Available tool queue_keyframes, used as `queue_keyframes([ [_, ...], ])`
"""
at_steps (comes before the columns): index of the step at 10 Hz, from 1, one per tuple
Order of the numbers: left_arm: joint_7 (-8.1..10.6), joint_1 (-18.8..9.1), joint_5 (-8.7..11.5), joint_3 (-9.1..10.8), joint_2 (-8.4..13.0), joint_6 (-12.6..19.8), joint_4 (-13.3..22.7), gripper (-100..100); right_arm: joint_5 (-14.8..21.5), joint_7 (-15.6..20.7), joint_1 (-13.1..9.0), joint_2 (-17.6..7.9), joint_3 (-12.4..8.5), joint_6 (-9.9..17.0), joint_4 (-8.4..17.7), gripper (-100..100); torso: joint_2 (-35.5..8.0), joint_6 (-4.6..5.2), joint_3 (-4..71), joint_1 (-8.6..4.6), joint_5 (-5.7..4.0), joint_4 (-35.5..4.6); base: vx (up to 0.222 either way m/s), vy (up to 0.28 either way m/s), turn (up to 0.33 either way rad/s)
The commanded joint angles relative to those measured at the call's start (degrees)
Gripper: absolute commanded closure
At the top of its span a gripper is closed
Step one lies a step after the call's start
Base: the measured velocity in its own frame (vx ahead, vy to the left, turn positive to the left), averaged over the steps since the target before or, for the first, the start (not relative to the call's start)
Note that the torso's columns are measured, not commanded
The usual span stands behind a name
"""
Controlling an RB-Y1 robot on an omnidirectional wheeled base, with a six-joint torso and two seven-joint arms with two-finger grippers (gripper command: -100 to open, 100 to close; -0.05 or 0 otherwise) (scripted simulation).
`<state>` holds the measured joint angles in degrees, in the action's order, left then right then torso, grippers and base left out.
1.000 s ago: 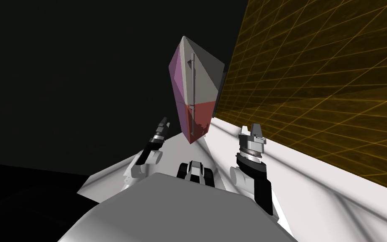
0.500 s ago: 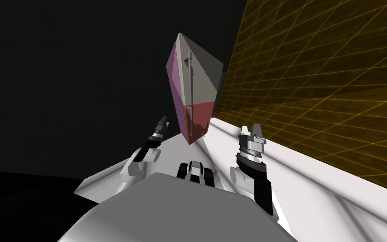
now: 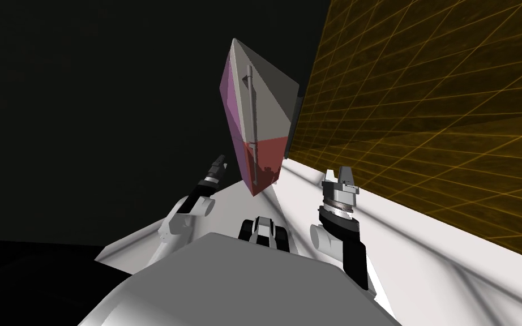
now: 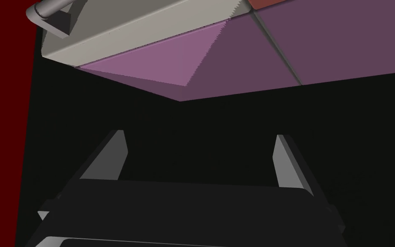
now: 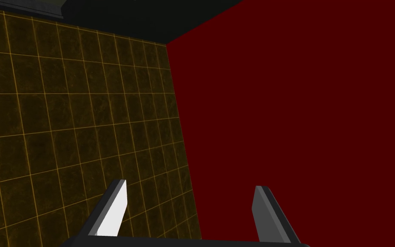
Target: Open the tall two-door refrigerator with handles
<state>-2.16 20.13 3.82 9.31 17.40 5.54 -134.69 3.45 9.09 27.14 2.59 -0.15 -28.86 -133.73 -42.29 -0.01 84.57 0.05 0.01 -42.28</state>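
The tall refrigerator (image 3: 268, 107) stands ahead, against the tiled wall. Its upper front is grey, its lower front (image 3: 269, 154) red and its side (image 3: 232, 107) purple. A long grey handle (image 3: 251, 102) runs down the upper door, and a shorter one (image 3: 255, 168) down the lower. My left gripper (image 3: 218, 164) is open beside the purple side at the lower door's height, touching nothing. In the left wrist view that gripper (image 4: 197, 158) points past the purple side (image 4: 278, 47) and the grey front (image 4: 141, 25); a handle end (image 4: 42, 8) shows. My right gripper (image 3: 342, 172) is open and empty.
A dark wall of yellow-lined tiles (image 3: 424, 113) runs along the right, close to the refrigerator. The right gripper (image 5: 188, 214) faces that tiled wall (image 5: 72, 120) and a flat dark red surface (image 5: 299, 107). White floor (image 3: 424, 254) spreads underfoot, with a black area (image 3: 84, 113) to the left.
In the head view the refrigerator's top has shifted left and up while the tiled wall stayed put. My left arm has slid to the left. The right arm has not moved.
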Motion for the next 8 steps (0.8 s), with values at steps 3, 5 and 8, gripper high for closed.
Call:
queue_keyframes([
  [3,0.40,-1.4,1.0,1.84,2.2,6.7,-1.3,-100,0.0,0.0,0.0,0.0,0.0,0.0,0.0,0,0.0,0.01,0.0,-0.09,-0.03,0.0,0.052,-0.050,-0.012],
  [5,0.58,-2.2,1.4,2.71,3.3,9.7,-1.7,-100,0.0,0.0,0.0,0.0,0.0,0.0,0.0,0,0.1,0.01,0.1,-0.09,-0.03,0.0,0.086,-0.057,-0.014],
  [8,0.96,-3.6,2.3,4.50,5.6,14.8,-2.2,-100,0.0,0.0,0.0,0.0,0.0,0.0,0.0,0,-0.1,0.00,0.0,-0.03,-0.01,0.0,0.061,-0.063,-0.016],
])
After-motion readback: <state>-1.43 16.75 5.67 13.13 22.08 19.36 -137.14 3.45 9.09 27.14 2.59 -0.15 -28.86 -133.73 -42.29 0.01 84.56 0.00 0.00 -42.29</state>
